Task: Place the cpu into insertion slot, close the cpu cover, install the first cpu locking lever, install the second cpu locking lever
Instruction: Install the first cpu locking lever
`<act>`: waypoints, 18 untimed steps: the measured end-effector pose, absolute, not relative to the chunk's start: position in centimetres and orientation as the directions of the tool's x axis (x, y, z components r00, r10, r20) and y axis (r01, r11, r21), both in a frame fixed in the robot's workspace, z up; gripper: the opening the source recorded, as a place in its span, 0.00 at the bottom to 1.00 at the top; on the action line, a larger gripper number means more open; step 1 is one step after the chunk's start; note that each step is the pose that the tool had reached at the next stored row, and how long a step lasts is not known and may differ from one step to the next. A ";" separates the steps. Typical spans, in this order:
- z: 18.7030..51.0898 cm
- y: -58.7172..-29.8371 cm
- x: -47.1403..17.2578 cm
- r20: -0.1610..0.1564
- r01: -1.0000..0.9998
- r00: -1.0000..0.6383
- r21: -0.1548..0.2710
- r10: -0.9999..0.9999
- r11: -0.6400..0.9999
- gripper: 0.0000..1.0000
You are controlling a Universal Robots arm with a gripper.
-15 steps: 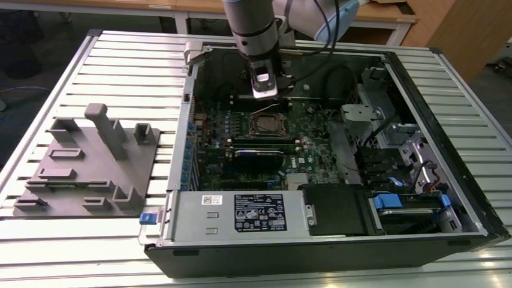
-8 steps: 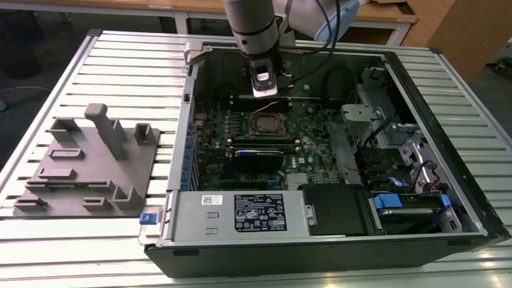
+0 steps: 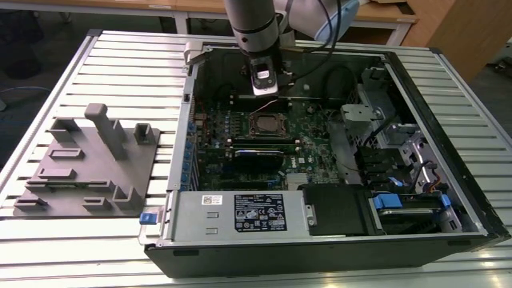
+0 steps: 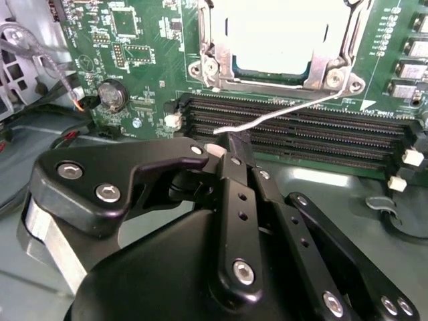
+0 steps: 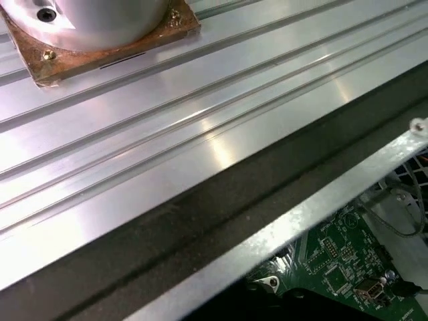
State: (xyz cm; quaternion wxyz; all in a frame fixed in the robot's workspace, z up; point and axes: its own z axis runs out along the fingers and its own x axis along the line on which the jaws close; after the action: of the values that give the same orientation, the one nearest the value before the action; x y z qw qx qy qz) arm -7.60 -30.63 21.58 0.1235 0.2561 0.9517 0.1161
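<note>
The cpu is seen seated in the insertion slot and framed by the lowered cpu cover. The claw — pressed together — is set at the free end of a locking lever beside the insertion slot, apparently for pushing rather than pinching.

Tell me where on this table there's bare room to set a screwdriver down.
Bare slats of the table lie beyond the grey fixture and in front of it, both on the exterior view's left of the computer case. Inside the case it's crowded: motherboard, cables, gripper.
</note>
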 end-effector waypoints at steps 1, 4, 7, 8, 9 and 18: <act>21.8 -30.6 -7.6 -0.175 0.459 -0.838 0.285 0.516 0.841 0.11; 22.2 -30.6 -7.6 -0.174 0.459 -0.838 0.287 0.517 0.841 0.11; 22.4 -30.6 -7.6 -0.174 0.459 -0.838 0.288 0.517 0.841 0.11; 22.5 -30.6 -7.6 -0.173 0.459 -0.838 0.288 0.517 0.841 0.11; 22.7 -30.6 -7.6 -0.173 0.459 -0.838 0.288 0.517 0.840 0.11; 22.8 -31.3 -7.6 -0.173 0.459 -0.838 0.289 0.517 0.840 0.11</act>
State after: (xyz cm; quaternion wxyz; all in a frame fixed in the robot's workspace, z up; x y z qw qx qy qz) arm -7.60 -31.28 22.84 0.1227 0.2564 0.9514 0.1188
